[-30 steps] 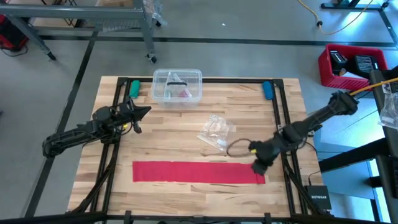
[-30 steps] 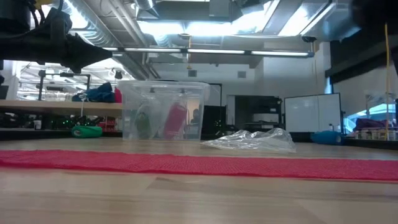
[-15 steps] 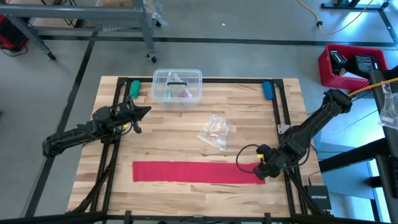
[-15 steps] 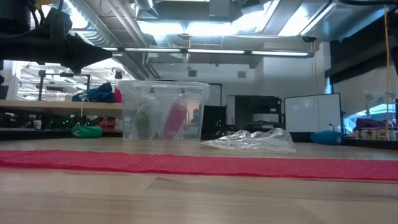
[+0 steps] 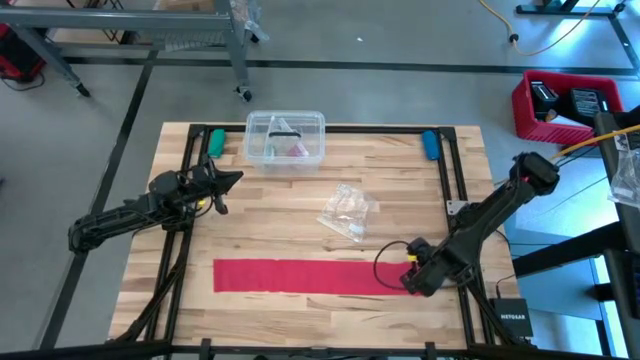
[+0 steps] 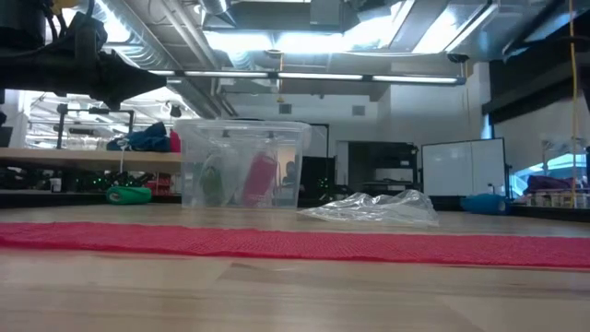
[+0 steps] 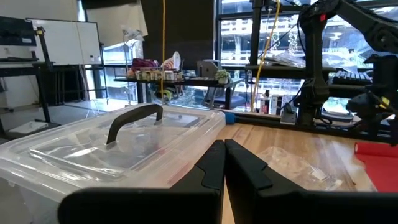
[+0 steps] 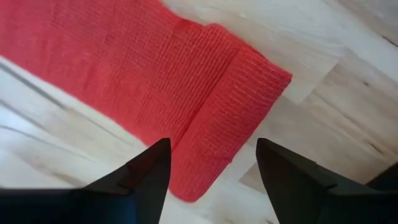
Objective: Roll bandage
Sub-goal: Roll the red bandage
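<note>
The bandage [image 5: 310,276] lies flat as a long red strip along the table's near side, and it also shows in the low view [image 6: 295,243]. Its right end is turned over into a short flat roll [image 8: 230,118]. My right gripper [image 5: 412,280] hangs over that end, pointing down. It is open [image 8: 211,168], with one finger on either side of the roll and above it. My left gripper [image 5: 232,178] is shut [image 7: 224,163] and waits in the air at the table's left, pointing toward the clear box.
A clear plastic box [image 5: 285,138] with a lid and handle stands at the far middle of the table. A crumpled clear wrapper [image 5: 347,212] lies between it and the bandage. A green object [image 5: 215,142] and a blue one [image 5: 430,145] lie at the far corners.
My right gripper has come down toward the table top and now stands over the bandage's right end. The bandage has kept its place.
</note>
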Tool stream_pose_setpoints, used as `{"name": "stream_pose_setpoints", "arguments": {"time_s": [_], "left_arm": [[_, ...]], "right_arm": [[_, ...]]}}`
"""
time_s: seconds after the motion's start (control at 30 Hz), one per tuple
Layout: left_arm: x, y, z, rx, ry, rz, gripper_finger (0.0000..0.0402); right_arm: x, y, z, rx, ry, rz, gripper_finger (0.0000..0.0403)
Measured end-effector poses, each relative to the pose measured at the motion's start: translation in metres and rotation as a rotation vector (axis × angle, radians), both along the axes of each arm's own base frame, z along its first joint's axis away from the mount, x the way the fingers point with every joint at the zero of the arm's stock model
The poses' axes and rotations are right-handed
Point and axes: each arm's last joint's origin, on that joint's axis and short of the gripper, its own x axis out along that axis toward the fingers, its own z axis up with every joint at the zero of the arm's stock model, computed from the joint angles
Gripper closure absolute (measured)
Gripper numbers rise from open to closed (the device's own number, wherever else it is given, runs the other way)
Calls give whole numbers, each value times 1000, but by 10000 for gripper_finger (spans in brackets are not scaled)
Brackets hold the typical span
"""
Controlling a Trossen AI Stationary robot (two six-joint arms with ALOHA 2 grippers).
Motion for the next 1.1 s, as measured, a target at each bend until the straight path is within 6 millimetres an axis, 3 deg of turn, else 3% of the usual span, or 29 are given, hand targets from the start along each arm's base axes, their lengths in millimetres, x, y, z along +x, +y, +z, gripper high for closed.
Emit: {"name": "stream_pose_setpoints", "arguments": {"time_s": [0.47,0.57,0.77,0.9,1.1], "left_arm": [[0,0,-4,2,48,2,398],[0,0,-5,-3,61,1,398],[0,1,-5,-13,48,22,398],[0,1,3,-42,33,29,398],[2,1,36,-21,25,30,398]], "right_arm": [[11,12,-27,-23,41,36,170],[12,12,-29,-40,29,81,198],[12,11,-26,-56,3,193,305],[17,12,-5,-152,-55,291,345],[30,6,54,-475,-196,510,333]]}}
